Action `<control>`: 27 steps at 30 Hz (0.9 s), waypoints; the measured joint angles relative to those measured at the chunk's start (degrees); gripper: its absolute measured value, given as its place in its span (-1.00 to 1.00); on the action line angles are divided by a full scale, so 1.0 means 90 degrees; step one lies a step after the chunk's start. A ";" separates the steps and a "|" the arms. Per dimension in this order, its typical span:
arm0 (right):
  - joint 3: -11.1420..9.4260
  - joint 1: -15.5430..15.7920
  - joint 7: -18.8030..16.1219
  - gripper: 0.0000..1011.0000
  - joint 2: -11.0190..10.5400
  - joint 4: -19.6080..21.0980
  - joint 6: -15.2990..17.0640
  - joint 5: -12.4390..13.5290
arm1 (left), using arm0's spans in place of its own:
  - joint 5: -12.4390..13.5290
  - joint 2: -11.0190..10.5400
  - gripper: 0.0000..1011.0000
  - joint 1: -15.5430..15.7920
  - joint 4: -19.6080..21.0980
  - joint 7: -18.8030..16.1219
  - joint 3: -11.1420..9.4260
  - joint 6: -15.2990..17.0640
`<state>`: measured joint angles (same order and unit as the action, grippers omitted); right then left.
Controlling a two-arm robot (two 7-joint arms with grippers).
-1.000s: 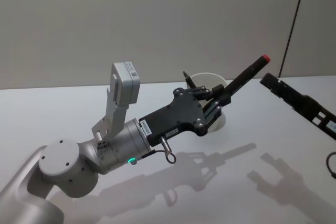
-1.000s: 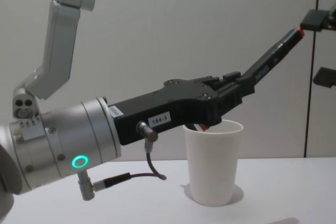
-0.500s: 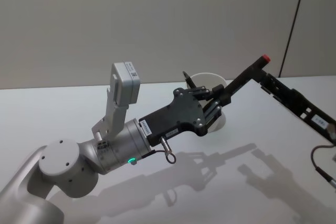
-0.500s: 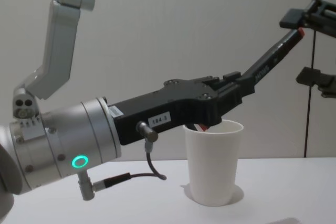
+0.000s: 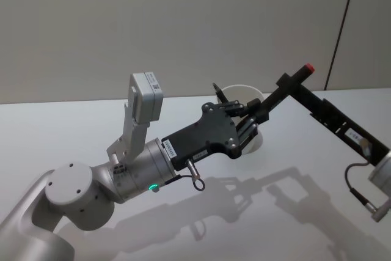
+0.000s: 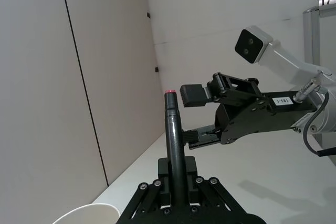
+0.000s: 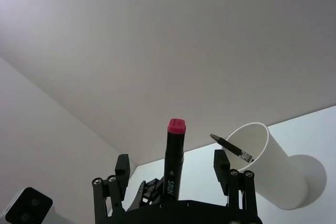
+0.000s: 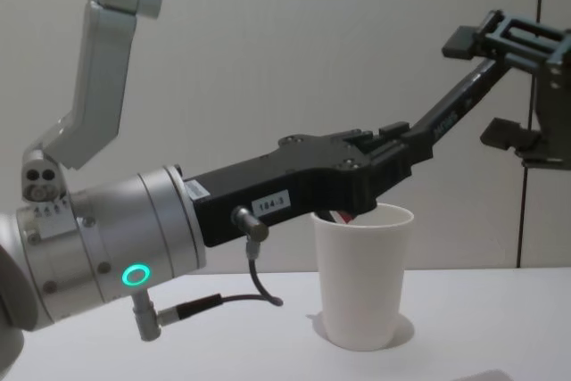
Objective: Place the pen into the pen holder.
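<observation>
Pen (image 5: 274, 98): black marker with a red cap, tilted up toward the far right, its lower part held above the cup.
Left gripper (image 5: 259, 114): clamped on the pen's lower part, just above the holder's rim.
Right gripper (image 8: 484, 87): reaches in from the right with its fingers spread wide, one on each side of the capped end and apparently not touching it.
Pen holder (image 8: 361, 278): white paper cup, upright on the table (image 5: 73, 132) beneath the left gripper.
Other pen (image 7: 231, 147): dark, leaning out of the cup.
Risk, handover: if the left gripper lets go before the right one closes, the pen falls. A grip close to the cap may let it swing.
Risk, cup: it looks light, so a knock from the low gripper could tip it.
</observation>
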<state>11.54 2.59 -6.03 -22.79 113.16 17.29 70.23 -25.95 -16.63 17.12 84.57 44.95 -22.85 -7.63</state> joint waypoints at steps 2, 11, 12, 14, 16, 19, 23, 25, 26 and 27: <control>0.0039 -0.0030 0.0056 0.98 0.0033 -0.0015 -0.0007 -0.0056 | 0.0000 0.0000 -0.66 0.0000 0.0000 0.0000 0.0000 0.0000; 0.0167 -0.0125 0.0190 0.98 0.0119 -0.0055 -0.0014 -0.0217 | 0.0000 0.0000 -0.66 0.0000 0.0000 0.0000 0.0000 0.0000; 0.0179 -0.0133 0.0201 0.98 0.0127 -0.0059 -0.0015 -0.0228 | 0.0000 0.0000 -0.66 0.0000 0.0000 0.0000 0.0000 0.0000; 0.0206 -0.0152 0.0235 0.98 0.0143 -0.0065 -0.0022 -0.0260 | 0.0000 0.0000 -0.66 0.0000 0.0000 0.0000 0.0000 0.0000; 0.0234 -0.0172 0.0272 0.98 0.0159 -0.0072 -0.0031 -0.0286 | 0.0000 0.0000 -0.66 0.0000 0.0000 0.0000 0.0000 0.0000; 0.0254 -0.0187 0.0297 0.98 0.0171 -0.0079 -0.0038 -0.0307 | 0.0000 0.0000 -0.66 0.0000 0.0000 0.0000 0.0000 0.0000; 0.0285 -0.0208 0.0334 0.98 0.0191 -0.0087 -0.0047 -0.0339 | 0.0000 0.0000 -0.66 0.0000 0.0000 0.0000 0.0000 0.0000; 0.0292 -0.0213 0.0345 0.98 0.0196 -0.0090 -0.0049 -0.0349 | 0.0000 0.0000 -0.65 0.0000 0.0000 0.0000 0.0000 0.0000; 0.0300 -0.0219 0.0354 0.98 0.0201 -0.0092 -0.0051 -0.0356 | 0.0000 0.0000 -0.66 0.0000 0.0000 0.0000 0.0000 0.0000; 0.0303 -0.0222 0.0358 0.97 0.0204 -0.0092 -0.0051 -0.0359 | 0.0000 0.0000 -0.66 0.0000 0.0000 0.0000 0.0000 0.0000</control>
<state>14.27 0.60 -2.80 -20.95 112.33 16.83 67.00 -25.95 -16.63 17.12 84.57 44.95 -22.86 -7.63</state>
